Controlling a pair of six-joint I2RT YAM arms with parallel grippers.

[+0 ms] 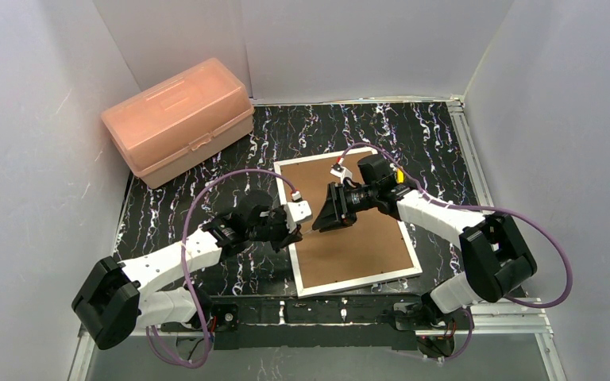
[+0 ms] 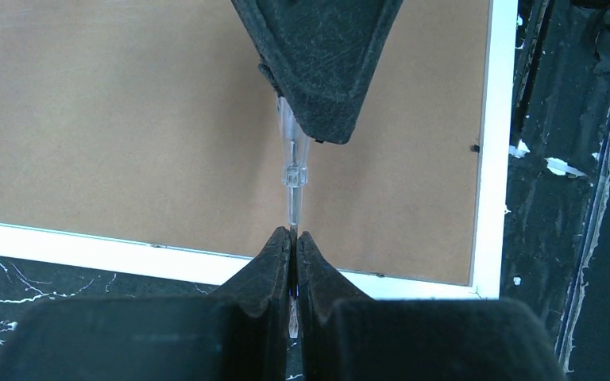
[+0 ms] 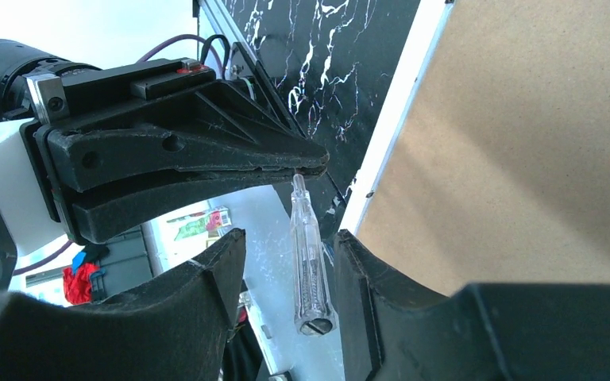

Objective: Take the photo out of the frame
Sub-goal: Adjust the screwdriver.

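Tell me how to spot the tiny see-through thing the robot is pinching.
Find the big brown-backed frame lying flat on the black table. Over its left side, the left gripper pinches one end of the clear tool, and the open fingers of the right gripper flank the other end. It's the only see-through, pen-shaped thing there.

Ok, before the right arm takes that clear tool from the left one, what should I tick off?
1. The left gripper is shut on the clear tool: ok.
2. The clear tool hangs between the fingers of the right gripper: ok.
3. Right fingers touching it: not ok, there are gaps on both sides.
4. The frame lies flat with its brown back up: ok.
5. The photo inside the frame: cannot tell, only the back shows.
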